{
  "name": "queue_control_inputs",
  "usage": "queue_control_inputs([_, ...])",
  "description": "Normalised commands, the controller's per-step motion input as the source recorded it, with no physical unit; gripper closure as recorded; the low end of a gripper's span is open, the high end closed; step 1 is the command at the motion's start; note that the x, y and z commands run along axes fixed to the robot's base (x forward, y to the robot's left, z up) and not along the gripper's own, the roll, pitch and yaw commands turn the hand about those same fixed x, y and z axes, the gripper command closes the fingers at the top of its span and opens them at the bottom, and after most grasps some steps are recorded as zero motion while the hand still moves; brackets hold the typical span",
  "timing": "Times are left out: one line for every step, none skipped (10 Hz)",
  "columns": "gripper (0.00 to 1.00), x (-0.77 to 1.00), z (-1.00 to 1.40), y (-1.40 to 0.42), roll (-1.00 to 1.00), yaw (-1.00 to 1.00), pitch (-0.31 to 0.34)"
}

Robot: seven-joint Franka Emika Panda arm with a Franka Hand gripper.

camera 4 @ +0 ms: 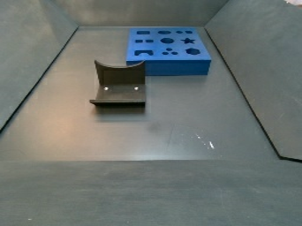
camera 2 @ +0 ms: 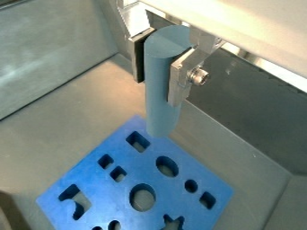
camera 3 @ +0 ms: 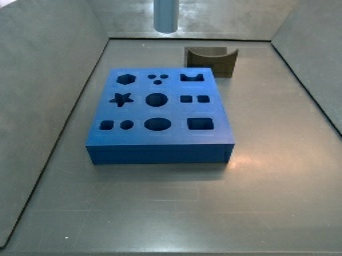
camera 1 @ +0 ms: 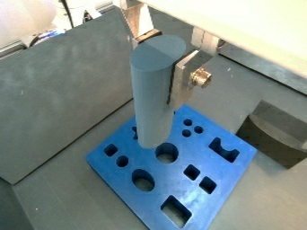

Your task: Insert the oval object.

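Note:
My gripper is shut on the oval object, a slim pale grey-blue peg held upright between the silver fingers. Both wrist views show this grip; in a wrist view the gripper holds the peg above the blue block with shaped holes. The peg's lower end hangs over the block's middle, clear of it. In a side view only the peg's lower end shows, high above the blue block. The gripper is out of both side views.
A dark brown block with a curved notch stands beyond the blue block; it also shows in a side view and a wrist view. Grey walls enclose the floor. The blue block lies near the back.

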Motion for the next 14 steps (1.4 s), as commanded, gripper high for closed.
queue_control_inputs([1.0, -0.09, -0.95, -0.17, 0.05, -0.99, -0.133])
queue_control_inputs([1.0, -0.09, -0.96, -0.17, 0.06, -1.0, -0.131])
queue_control_inputs([1.0, -0.07, -0.98, -0.11, 0.06, -1.0, -0.101])
queue_control_inputs([1.0, 0.0, -0.91, 0.0, 0.02, -1.0, -0.01])
queue_control_inputs([1.0, 0.0, -0.9, 0.0, 0.01, -1.0, 0.0])
queue_control_inputs([1.0, 0.0, -0.7, 0.0, 0.0, -1.0, -0.021])
queue_control_inputs([1.0, 0.0, -0.41, 0.0, -0.02, -1.0, 0.0])
queue_control_inputs([1.0, 0.0, -0.27, 0.0, -0.01, -1.0, 0.0])
queue_control_inputs([1.0, 0.0, -0.24, 0.0, 0.0, -1.0, 0.0])
queue_control_inputs([1.0, 0.0, -0.23, 0.0, 0.0, -1.0, 0.0])
queue_control_inputs([1.0, 0.0, -0.23, 0.0, 0.0, -1.0, 0.0])
queue_control_inputs([1.0, 0.0, -0.26, 0.0, 0.0, -1.0, -0.001])
queue_control_inputs([1.0, 0.0, -0.36, -0.06, 0.02, -1.0, -0.014])
queue_control_inputs([1.0, 0.04, -0.35, -0.25, 0.03, -0.93, -0.013])
